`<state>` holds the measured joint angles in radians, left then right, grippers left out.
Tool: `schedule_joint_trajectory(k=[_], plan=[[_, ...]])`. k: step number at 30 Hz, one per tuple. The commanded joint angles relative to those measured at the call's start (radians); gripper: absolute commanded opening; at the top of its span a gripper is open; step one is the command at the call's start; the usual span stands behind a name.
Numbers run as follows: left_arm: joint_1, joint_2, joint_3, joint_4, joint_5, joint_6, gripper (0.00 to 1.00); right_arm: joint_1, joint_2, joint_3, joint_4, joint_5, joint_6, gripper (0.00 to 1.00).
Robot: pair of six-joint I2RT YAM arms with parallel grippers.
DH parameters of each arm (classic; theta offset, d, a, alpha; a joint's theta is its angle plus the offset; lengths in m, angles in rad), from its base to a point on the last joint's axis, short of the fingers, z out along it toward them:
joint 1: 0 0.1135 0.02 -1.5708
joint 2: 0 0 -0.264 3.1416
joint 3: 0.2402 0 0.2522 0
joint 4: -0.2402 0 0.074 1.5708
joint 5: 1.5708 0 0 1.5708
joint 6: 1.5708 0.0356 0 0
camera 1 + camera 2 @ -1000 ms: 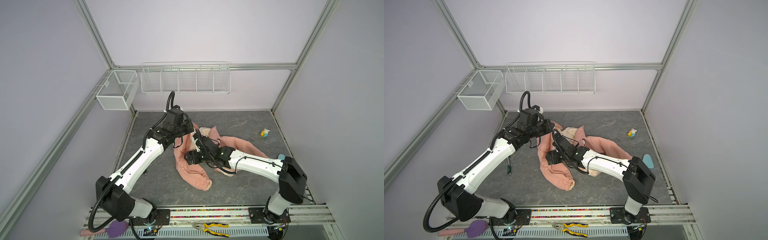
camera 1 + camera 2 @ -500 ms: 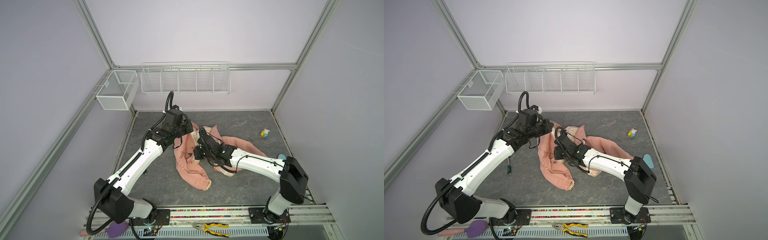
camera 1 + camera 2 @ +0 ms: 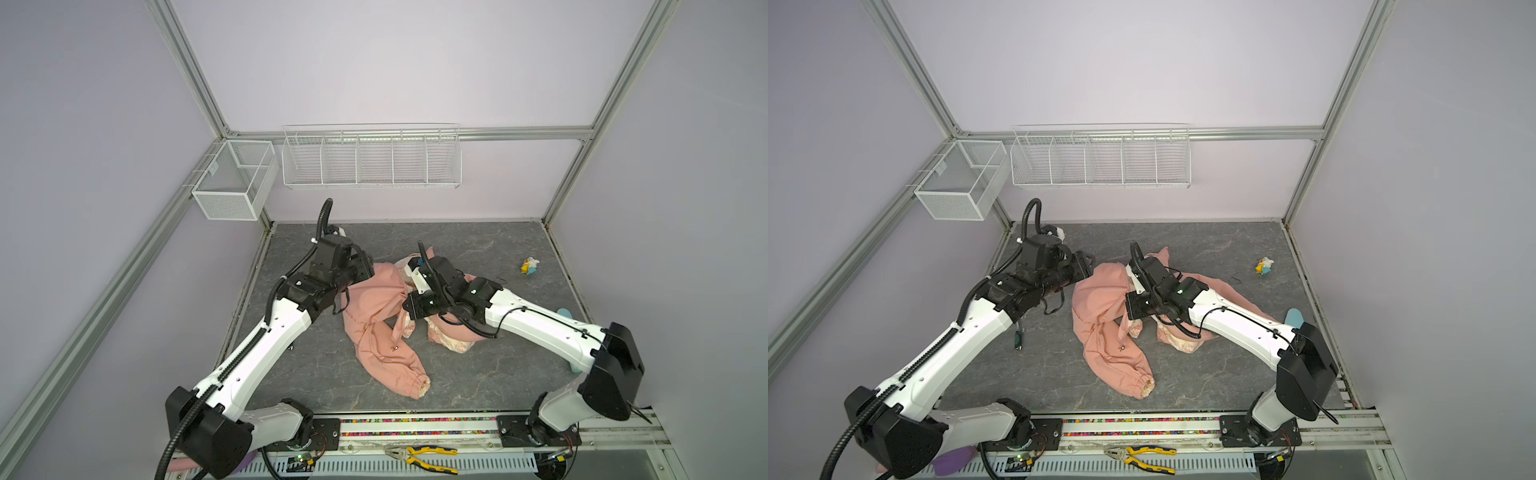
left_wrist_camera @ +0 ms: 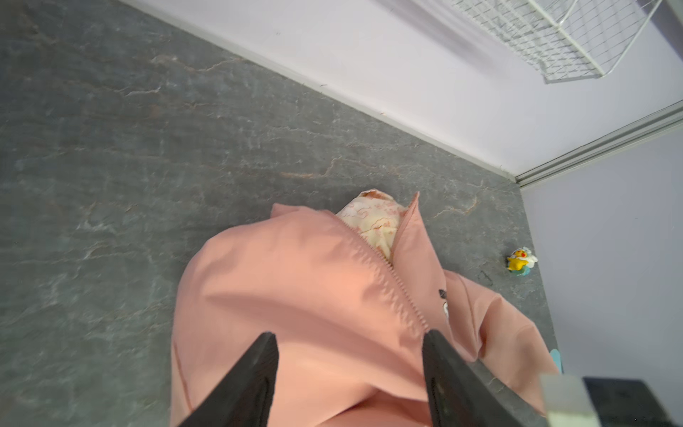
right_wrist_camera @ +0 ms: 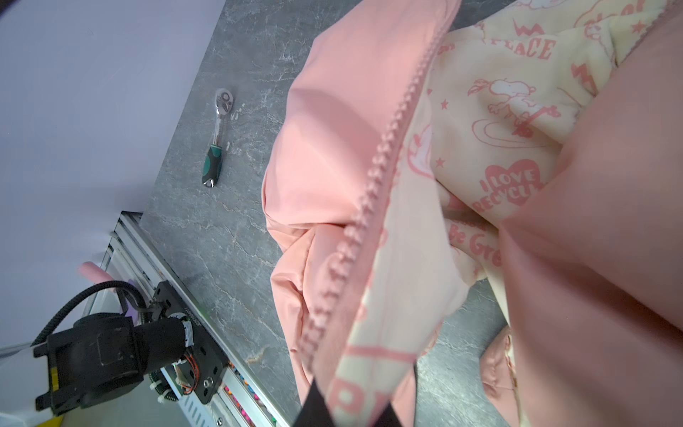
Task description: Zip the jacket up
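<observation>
**Gripped from the right, straddled from the left**

Heaped near the middle of the grey tabletop [image 3: 490, 241] as a pink jacket [image 3: 374, 299], unzipped, with cream printed lining [image 5: 499, 111] showing at the open front. Seen in both top views with one sleeve [image 3: 1117, 370] trailing toward the near edge, cuff flat on the surface, and the rest bunched under the right arm.

Shut tight with the right fingers [image 5: 310, 406] on the jacket's front edge, right beside the row of pink zipper teeth [image 5: 384, 148]. Pinching outer cloth and lining together between both tips, and holding that edge up off the tabletop in a hanging fold.

Partly spread with the left fingers [image 4: 258, 373], nothing held. Poised at the far-left bulge of the jacket, one tip on each side of a rounded swell of pink cloth, with the zipper line just inside one tip. Hard to tell from the wrist view whether touching the fabric or just above it.

Possibly the zipper pull: a small metal glint [image 3: 395, 347] on the fold above the trailing sleeve, too small to be sure.

Well apart from the jacket: a ratchet wrench [image 5: 216, 136] off to the left beside the left arm, and a small yellow toy [image 4: 521, 260] toward the far right corner.
</observation>
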<state>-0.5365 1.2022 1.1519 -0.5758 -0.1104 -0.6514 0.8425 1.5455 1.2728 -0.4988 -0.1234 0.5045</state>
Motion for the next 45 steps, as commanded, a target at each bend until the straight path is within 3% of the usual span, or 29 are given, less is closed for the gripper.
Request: schedule_joint_trajectory(k=[1,11,18,25,27,30,33,45], plan=[[0.004,-0.060,-0.108,-0.073,-0.015,-0.045,0.65,-0.033,-0.044,0.029,-0.052,-0.113,-0.072,0.08],[0.003,-0.227,-0.395,-0.099,0.078,-0.167,0.67,-0.104,0.017,0.104,-0.175,-0.145,-0.156,0.09],[-0.003,-0.241,-0.611,0.113,0.225,-0.281,0.67,-0.118,0.042,0.113,-0.173,-0.157,-0.162,0.09],[-0.008,-0.205,-0.689,0.261,0.243,-0.316,0.65,-0.122,0.056,0.117,-0.172,-0.166,-0.159,0.09],[-0.008,-0.183,-0.700,0.318,0.249,-0.324,0.58,-0.123,0.057,0.115,-0.170,-0.174,-0.158,0.09],[-0.007,-0.142,-0.692,0.370,0.233,-0.322,0.27,-0.125,0.058,0.108,-0.166,-0.193,-0.156,0.09],[-0.005,-0.132,-0.640,0.314,0.176,-0.301,0.01,-0.126,0.054,0.099,-0.166,-0.201,-0.155,0.08],[0.140,-0.164,-0.301,-0.012,0.006,-0.036,0.00,-0.127,0.028,0.072,-0.146,-0.278,-0.158,0.08]])
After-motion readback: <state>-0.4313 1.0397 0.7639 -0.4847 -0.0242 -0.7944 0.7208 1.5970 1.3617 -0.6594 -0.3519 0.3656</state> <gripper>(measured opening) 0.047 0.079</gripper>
